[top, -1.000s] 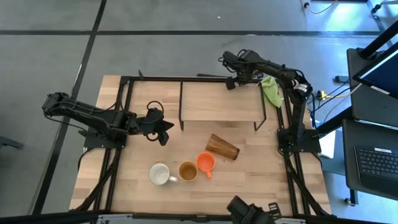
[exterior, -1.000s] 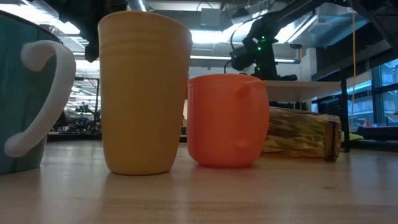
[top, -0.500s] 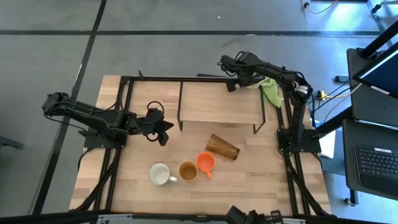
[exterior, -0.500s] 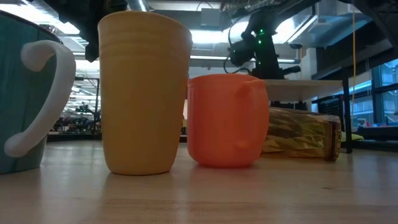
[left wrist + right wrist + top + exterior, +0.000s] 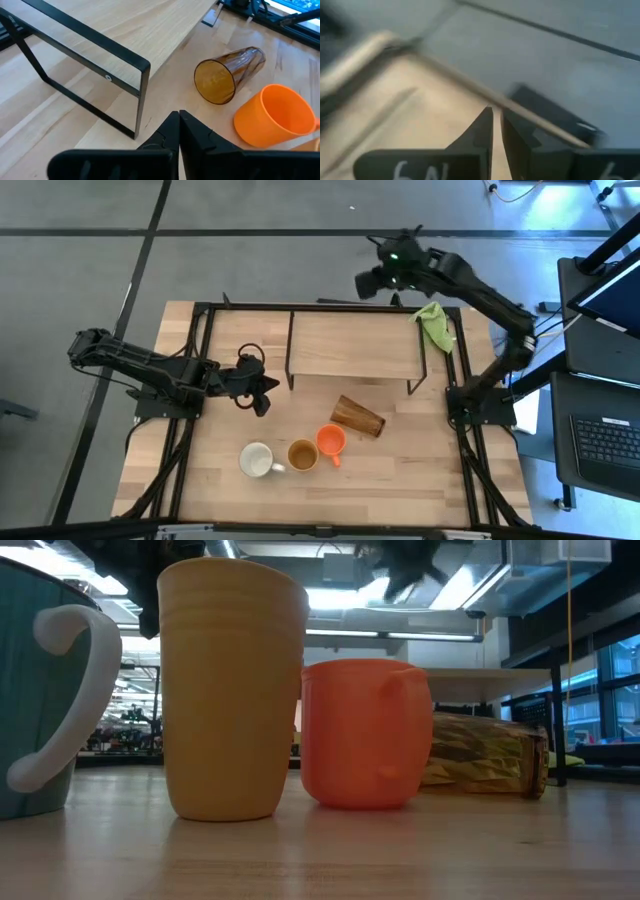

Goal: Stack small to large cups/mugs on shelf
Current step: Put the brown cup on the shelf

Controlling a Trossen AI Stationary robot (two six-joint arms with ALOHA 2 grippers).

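The shelf (image 5: 355, 345) stands at the table's far middle with nothing on it. On the table the amber tumbler (image 5: 358, 417) lies on its side, with its open mouth (image 5: 215, 82) showing in the left wrist view. Nearer the front, the orange cup (image 5: 331, 441), the tan mug (image 5: 302, 454) and the white mug (image 5: 258, 460) stand upright in a row. My left gripper (image 5: 262, 388) hovers shut and empty, left of the shelf. My right gripper (image 5: 365, 283) is raised high beyond the shelf's far edge. It holds nothing, and a narrow gap shows between its fingers (image 5: 496, 117).
A green cloth (image 5: 433, 323) lies at the shelf's far right corner, under the right arm. The shelf's black legs (image 5: 142, 95) stand just ahead of my left gripper. The amber tumbler lies between the shelf and the row of cups.
My right gripper has risen quickly from beside the shelf's far edge. It has swung up and toward the table's far edge and tipped less steeply downward. In the low view it has climbed to the top of the picture, blurred. The cups have not moved.
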